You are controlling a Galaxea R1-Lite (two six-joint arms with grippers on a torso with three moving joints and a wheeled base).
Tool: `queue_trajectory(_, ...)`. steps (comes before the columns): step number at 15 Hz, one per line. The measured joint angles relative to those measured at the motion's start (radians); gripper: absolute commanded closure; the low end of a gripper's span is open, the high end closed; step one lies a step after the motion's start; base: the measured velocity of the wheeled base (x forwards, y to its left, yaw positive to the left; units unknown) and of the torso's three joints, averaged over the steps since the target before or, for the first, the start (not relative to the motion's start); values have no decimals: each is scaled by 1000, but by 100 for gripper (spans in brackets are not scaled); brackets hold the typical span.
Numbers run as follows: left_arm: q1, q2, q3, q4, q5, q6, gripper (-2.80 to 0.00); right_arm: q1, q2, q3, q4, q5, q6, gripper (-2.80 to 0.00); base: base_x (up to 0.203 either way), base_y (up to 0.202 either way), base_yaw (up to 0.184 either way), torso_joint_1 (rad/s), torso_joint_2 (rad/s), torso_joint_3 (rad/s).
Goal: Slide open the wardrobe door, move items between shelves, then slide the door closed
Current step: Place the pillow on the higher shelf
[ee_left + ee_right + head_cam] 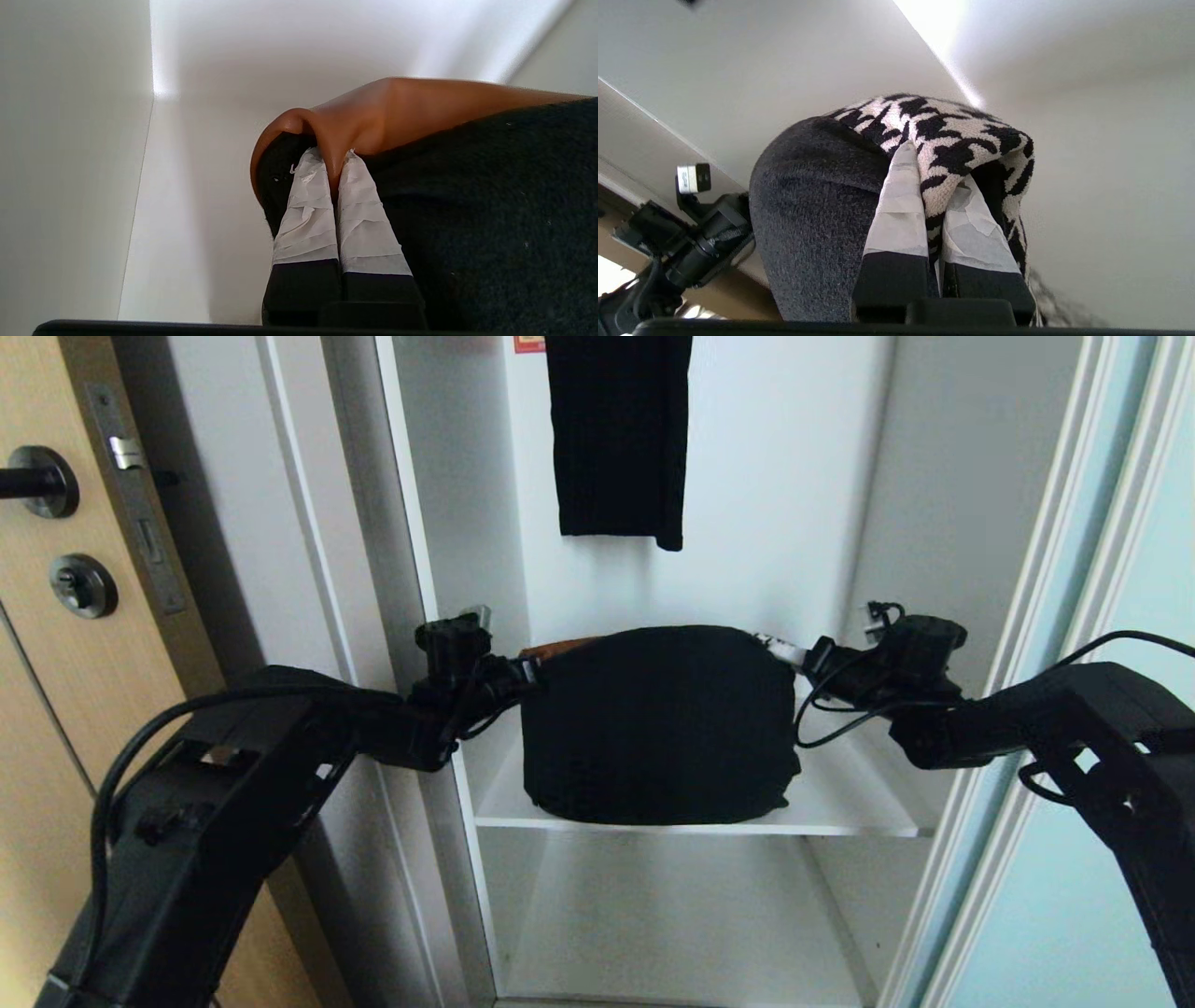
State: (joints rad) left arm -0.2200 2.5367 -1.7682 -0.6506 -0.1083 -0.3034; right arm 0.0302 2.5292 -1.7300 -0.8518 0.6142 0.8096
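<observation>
Both end effectors (335, 161) (931, 172) pinch the clothes bundle (659, 723), seemingly above the shelf (840, 803).

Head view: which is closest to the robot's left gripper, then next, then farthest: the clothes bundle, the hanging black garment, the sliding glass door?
1. Clothes bundle: gripped by the left gripper at its left edge.
2. Hanging black garment: above, toward the back.
3. Sliding glass door: far right.

No readable text anywhere. Red-orange label (529, 343) on wardrobe back wall (775, 523), cut off at top edge (print too small to read).
</observation>
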Motion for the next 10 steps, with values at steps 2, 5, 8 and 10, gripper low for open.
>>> queue_trajectory(2, -18, -47, 97, 0, -1, -5, 0, -6, -49, 92, -7, 8, 0, 0, 0, 0, 0, 0, 0, 0)
queue_trajectory(5, -43, -110, 244, 3, 1, -2, 0, -13, -118, 219, -9, 12, 0, 0, 0, 0, 0, 0, 0, 0)
queue_trajectory(8, -66, -152, 366, 17, 1, 6, 0, -26, -174, 338, 0, 23, 0, 0, 0, 0, 0, 0, 0, 0)
queue_trajectory(10, -81, -177, 436, 32, 1, 4, 0, -34, -197, 390, 8, 25, 0, 0, 0, 0, 0, 0, 0, 0)
